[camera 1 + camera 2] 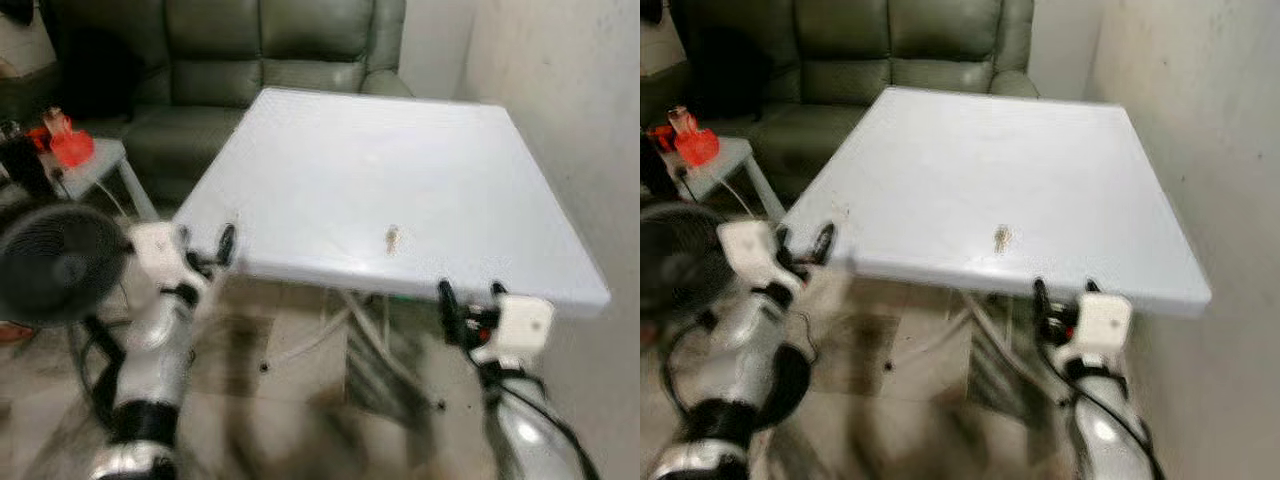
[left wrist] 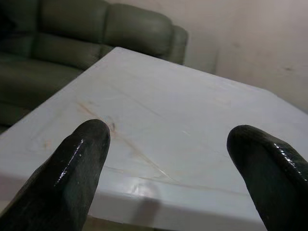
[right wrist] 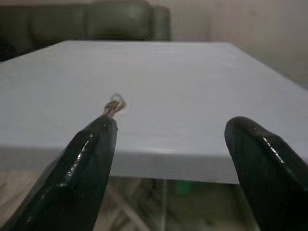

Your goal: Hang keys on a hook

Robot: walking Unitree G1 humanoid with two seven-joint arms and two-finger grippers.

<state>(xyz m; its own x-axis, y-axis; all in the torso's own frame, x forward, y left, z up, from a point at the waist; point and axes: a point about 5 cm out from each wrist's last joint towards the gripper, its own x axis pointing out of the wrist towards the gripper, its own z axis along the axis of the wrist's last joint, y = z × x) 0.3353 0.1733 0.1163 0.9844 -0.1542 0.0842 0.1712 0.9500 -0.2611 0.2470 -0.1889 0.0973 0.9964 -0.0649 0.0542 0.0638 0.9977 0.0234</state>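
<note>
White and bare but for one small thing, the table [image 1: 400,170] stood against a pale wall [image 1: 570,100], with a dark green sofa [image 1: 250,50] behind it. To the robot's left was a black fan [image 1: 55,265], and beyond it a low side table [image 1: 95,165] with a red object [image 1: 68,145] on top.

Near the front edge of the table lay the keys [image 1: 392,237], small and brownish, flat on the surface and well apart from both grippers. That spot probably suited a pick-up, since they sat close to the edge the robot faced and nothing crowded them. I could make out no hook. So the task looked barely begun: the keys had yet to be lifted.

Both arms were raised ahead of the body just above table-edge height. The left gripper [image 1: 222,246] sat just at the near left corner, fingers spread and empty, aimed across the top; its wrist view looked along the marked surface toward the sofa. The right gripper [image 1: 468,300] hung just above and in front of the near edge, to the right of the keys, fingers likewise parted with nothing between them. Its wrist view showed the keys [image 3: 113,106] just past one fingertip [image 3: 98,139], so this arm seemed the better placed to reach in.
</note>
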